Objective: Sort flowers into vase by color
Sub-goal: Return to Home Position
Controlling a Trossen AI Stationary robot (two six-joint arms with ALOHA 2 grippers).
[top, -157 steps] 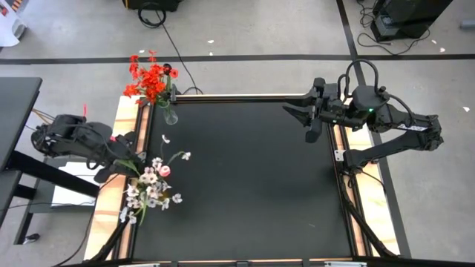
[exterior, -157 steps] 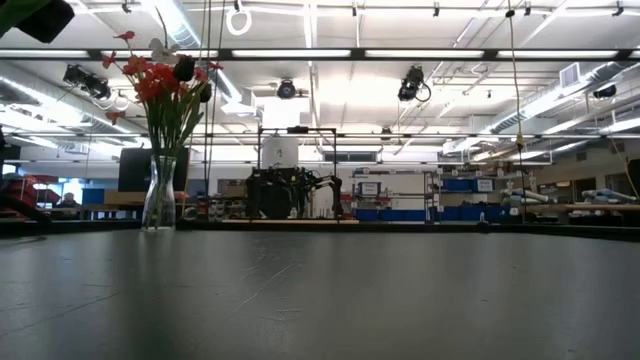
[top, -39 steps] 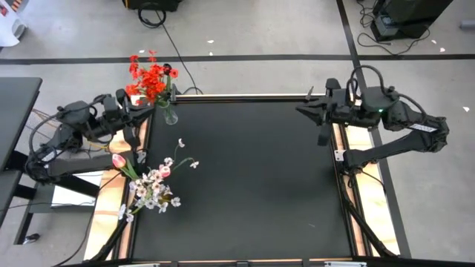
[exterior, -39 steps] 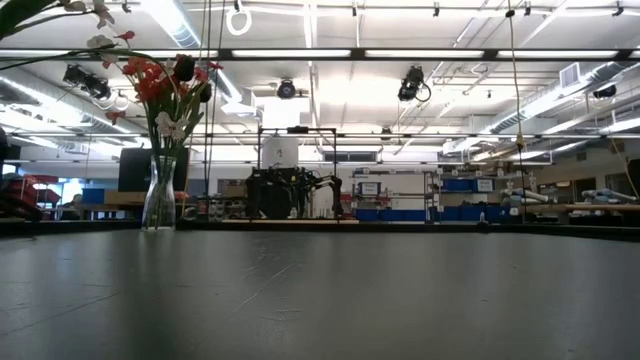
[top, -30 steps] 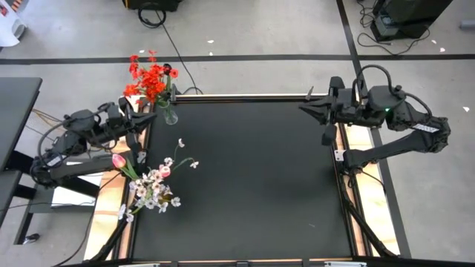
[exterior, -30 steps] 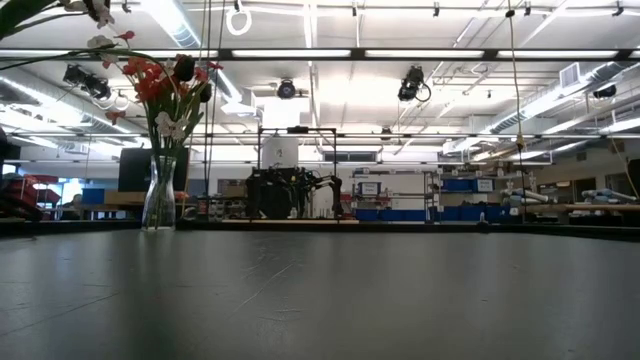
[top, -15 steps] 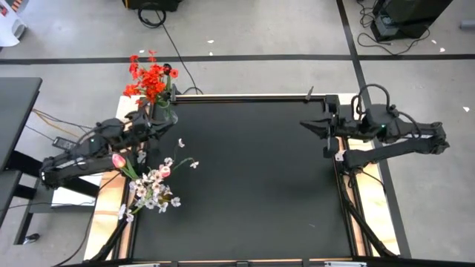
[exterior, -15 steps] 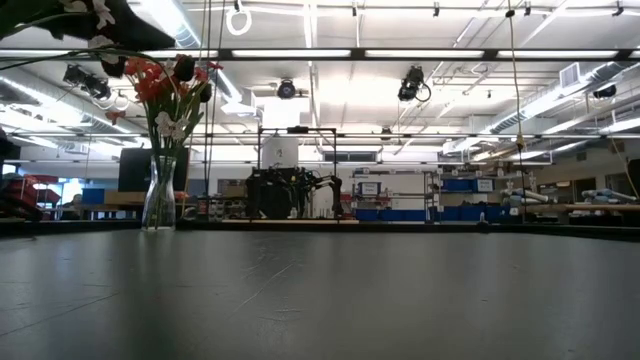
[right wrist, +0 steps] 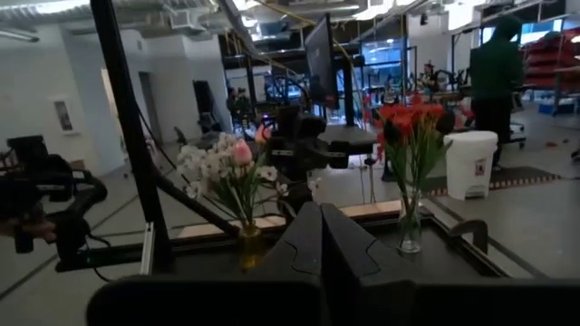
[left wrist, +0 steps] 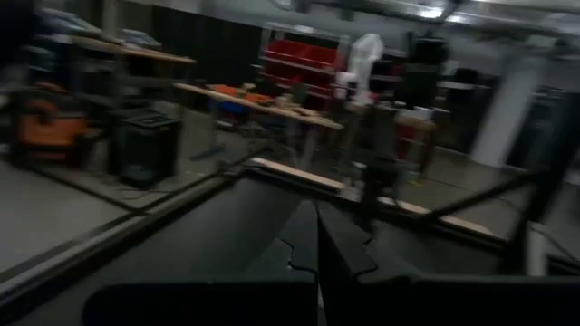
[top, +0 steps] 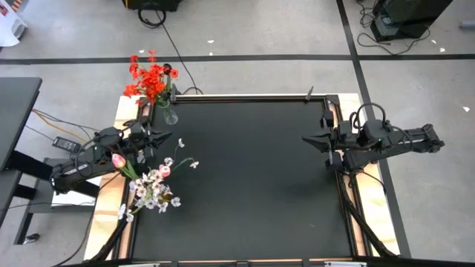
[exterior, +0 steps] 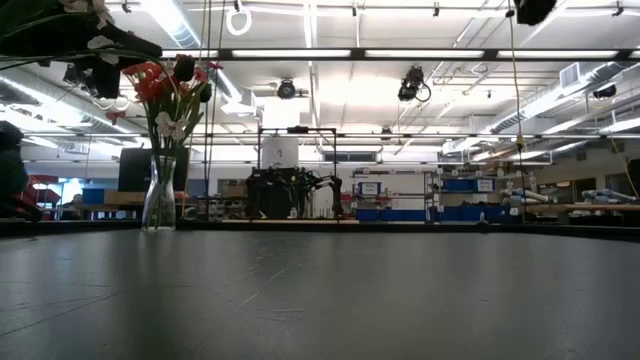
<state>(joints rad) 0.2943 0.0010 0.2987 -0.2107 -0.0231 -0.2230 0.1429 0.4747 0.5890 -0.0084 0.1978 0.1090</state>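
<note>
Left gripper (top: pixel 165 139): fingers were pressed together on nothing, at the left edge of the table (top: pixel 252 185), between the two vases.
Right gripper (top: pixel 307 139): also closed and empty, at the right edge, well apart from the flowers.
Red flowers (top: pixel 151 78): stood in the glass vase (top: pixel 170 115) at the back left corner.
White flowers (top: pixel 154 187) and pink tulips (top: pixel 119 160): shared the yellow vase (right wrist: pixel 249 246) by the left edge.
Handling: probably light, with stiff stems and soft blooms; best pinched on bare stem below the blooms.

The right gripper (right wrist: pixel 320 237) has its two dark fingers pressed together, pointing across the black table (right wrist: pixel 399 264). At the table's far side stand a yellow vase (right wrist: pixel 249 246) of white and pink flowers (right wrist: pixel 222 167) and a clear glass vase (right wrist: pixel 410 234) of red flowers (right wrist: pixel 408 122), with the left arm (right wrist: pixel 304 149) between them. A person (right wrist: pixel 494 77) stands beyond.
</note>
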